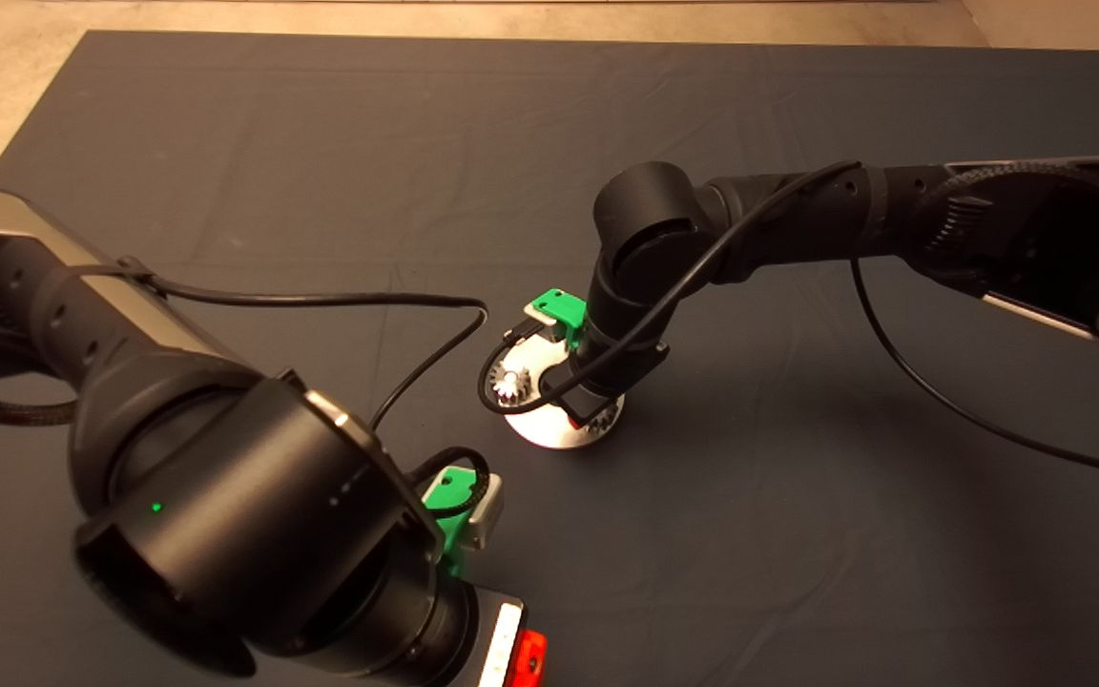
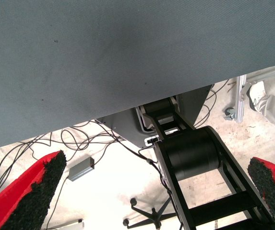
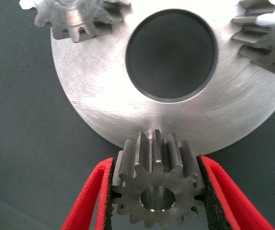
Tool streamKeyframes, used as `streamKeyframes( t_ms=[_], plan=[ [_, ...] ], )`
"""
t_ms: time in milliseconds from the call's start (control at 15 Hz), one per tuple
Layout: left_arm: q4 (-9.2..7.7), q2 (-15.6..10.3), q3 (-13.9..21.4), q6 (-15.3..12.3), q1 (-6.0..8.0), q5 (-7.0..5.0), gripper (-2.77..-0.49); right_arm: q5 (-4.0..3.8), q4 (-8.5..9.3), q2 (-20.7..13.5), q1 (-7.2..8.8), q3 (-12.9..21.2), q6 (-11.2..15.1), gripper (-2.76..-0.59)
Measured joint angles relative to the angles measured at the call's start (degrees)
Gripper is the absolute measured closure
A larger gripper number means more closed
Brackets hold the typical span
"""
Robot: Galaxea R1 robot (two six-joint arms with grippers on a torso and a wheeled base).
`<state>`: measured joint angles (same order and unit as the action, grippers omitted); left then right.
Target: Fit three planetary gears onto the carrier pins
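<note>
Honestly, the risky bit is right where we are. Our right gripper (image 3: pixel 154 191) has its 2 red fingers (image 3: pixel 91 201) pinching the third gear (image 3: pixel 154 184) by the teeth, hanging over the rim of the carrier plate (image 3: pixel 103 110), on the edge nearest us rather than over the plate's big centre hole (image 3: pixel 172 53).

What we reckon could go wrong:
- We can't see a bare pin under the gear, it's hidden if it's there, so the bore could miss and the gear would just sit tilted on the plate edge.
- Pads grip tooth tips only, so the gear could twist or slip if it snags on a pin top.
- Pushing down off-centre could shove or tip the plate on the mat (image 1: pixel 798 534), since nothing holds it down.

Count, as far as we can see:
- 3 gears: 1 in the gripper, and 2 others across the centre hole from it, a left gear (image 3: pixel 77 19) and a right gear (image 3: pixel 264 40), look already seated.
- 1 plate.
- 0 pins showing bare.
- 2 grippers. Our left gripper (image 2: pixel 151 191) is parked near the mat's near edge, well apart from the plate, fingers spread wide, holding nothing.
</note>
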<state>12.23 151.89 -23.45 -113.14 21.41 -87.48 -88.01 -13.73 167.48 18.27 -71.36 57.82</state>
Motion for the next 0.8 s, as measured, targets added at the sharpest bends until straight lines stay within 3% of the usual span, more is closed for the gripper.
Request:
streamKeyframes(
  t_ms=[267,800],
  plan=[
    [0.00,0.0,0.0,0.0,0.00,0.00,-2.75,-0.96,-0.02,1.0,-0.20,0.0,0.0,-0.99],
    [0.00,0.0,0.0,0.0,0.00,0.00,-2.75,-0.91,-0.05,1.4,-0.34,0.0,0.0,-0.99]
  ],
)
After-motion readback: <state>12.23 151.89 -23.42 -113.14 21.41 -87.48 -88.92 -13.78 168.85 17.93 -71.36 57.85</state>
